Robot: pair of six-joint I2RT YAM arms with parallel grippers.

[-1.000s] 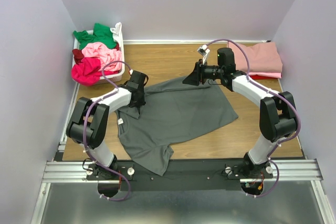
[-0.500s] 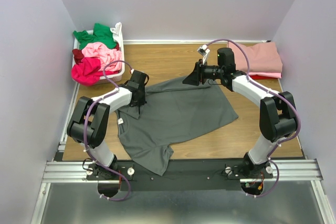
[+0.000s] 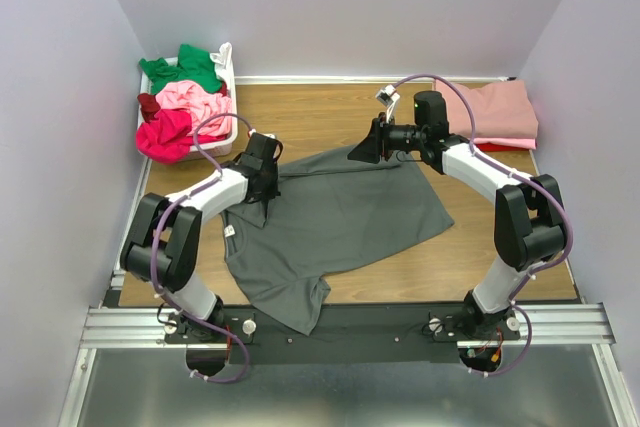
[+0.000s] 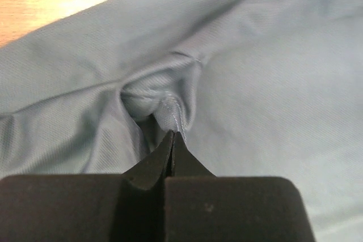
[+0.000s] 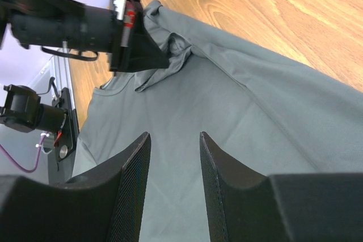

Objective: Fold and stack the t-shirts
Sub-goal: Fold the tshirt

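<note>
Your left claw (image 4: pixel 173 141) is clamped on a bunched fold at the dark grey t-shirt's (image 3: pixel 340 222) left edge; your right claw (image 5: pixel 173 160) hangs over its far edge, jaws apart.

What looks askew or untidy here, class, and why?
The dark grey t-shirt lies crooked and unfolded on the table, one corner past the near edge, and the left gripper pinches its cloth into a puckered ridge. More t-shirts are heaped loosely in the white basket, spilling over its rim.
</note>
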